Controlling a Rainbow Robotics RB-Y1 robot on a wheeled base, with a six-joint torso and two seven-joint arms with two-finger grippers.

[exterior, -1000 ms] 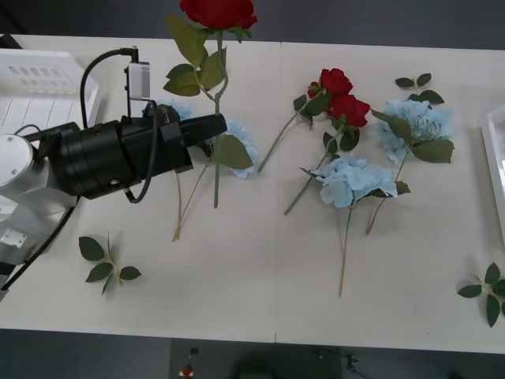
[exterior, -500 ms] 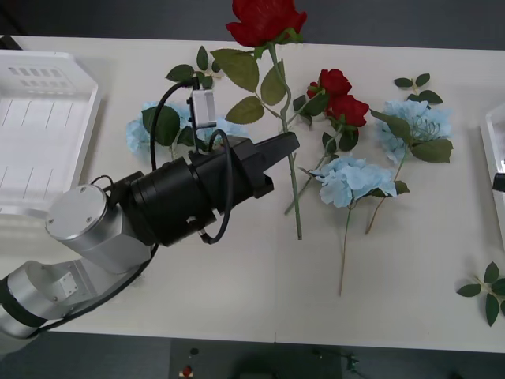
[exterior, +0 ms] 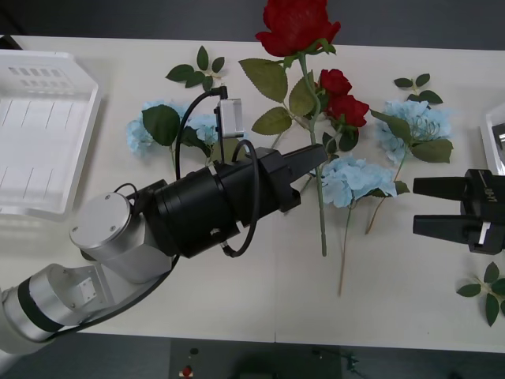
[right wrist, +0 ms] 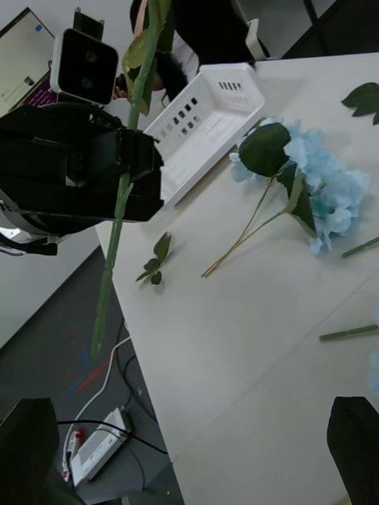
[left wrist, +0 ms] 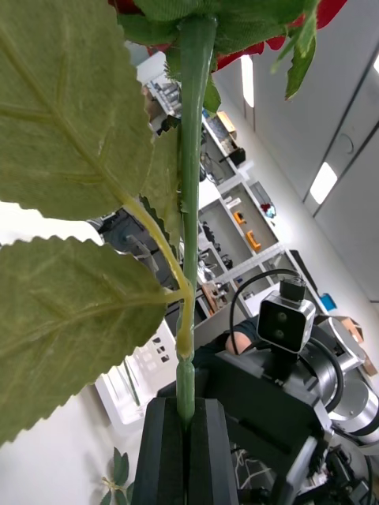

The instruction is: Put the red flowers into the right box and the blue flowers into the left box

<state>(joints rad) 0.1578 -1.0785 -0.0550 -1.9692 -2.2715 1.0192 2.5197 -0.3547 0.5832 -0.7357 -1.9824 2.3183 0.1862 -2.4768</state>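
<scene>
The left gripper point(exterior: 316, 158), black and mounted on a thick black wrist, is clamped on the thin green stem of a red rose point(exterior: 298, 24), holding it upright above the middle of the table point(exterior: 237, 284). In the left wrist view the two black fingers point(left wrist: 166, 450) press together with the stem point(left wrist: 188, 260) pinched between them, large green leaves spreading to one side and the red bloom just at the edge above. The rose's bloom reaches past the far table edge in the front view, and the stem's lower end hangs free below the grip. The right gripper point(exterior: 426, 207) is moving in from the right side of the table with its two black fingers spread apart and holding nothing, pointing toward the raised rose. On the table, two more red roses point(exterior: 341, 96) lie touching each other, just beyond a blue hydrangea point(exterior: 357, 178). Another blue hydrangea point(exterior: 417, 120) lies farther right, and a third point(exterior: 170, 126) lies to the left, partly behind the left arm. The slotted white basket point(exterior: 39, 142) sits at the table's left end, and a white rim of the right box point(exterior: 489, 134) shows at the right edge. Loose green leaf sprigs point(exterior: 488, 290) lie near the right front corner.
</scene>
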